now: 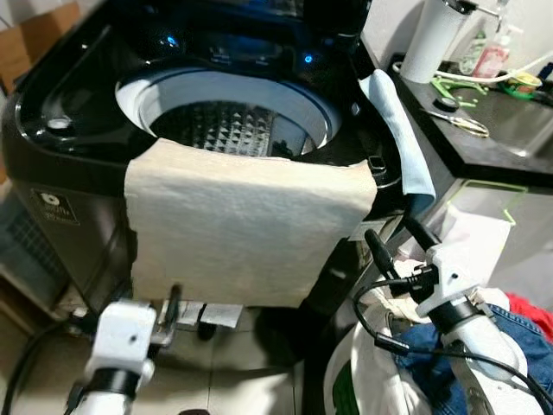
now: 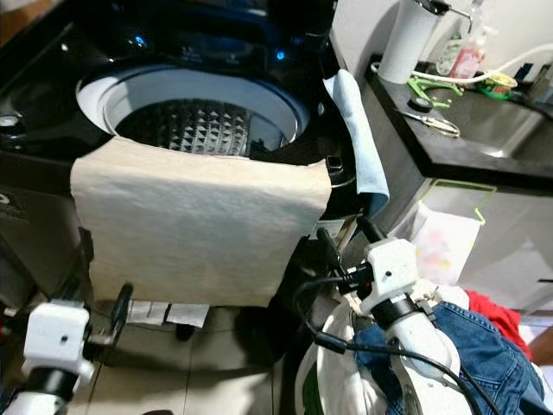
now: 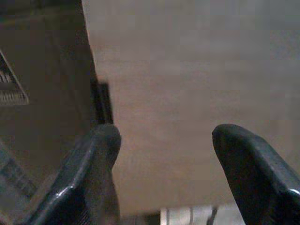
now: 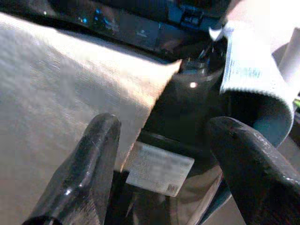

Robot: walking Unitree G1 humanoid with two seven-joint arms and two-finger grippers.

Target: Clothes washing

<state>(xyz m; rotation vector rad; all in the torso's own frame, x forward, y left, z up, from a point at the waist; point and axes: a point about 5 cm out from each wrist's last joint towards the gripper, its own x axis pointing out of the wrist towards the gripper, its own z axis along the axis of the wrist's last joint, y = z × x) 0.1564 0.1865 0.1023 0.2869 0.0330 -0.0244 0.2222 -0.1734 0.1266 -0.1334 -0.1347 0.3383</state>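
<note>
Right wrist view, right hand [image 4: 161,154] wide open, empty, near beige towel [image 4: 61,89]

Dark counter [image 1: 484,147] on the right, white water filter [image 1: 430,39], scissors [image 1: 460,121], tiled floor [image 1: 233,372]

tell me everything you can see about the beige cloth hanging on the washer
The beige cloth is a plain, flat, roughly rectangular piece of woven-looking fabric. It drapes over the front rim of the open washing machine, its top edge at the drum opening, the rest hanging down the front. It lies smooth and unbunched. Neither the left gripper nor the right gripper holds it.
</note>
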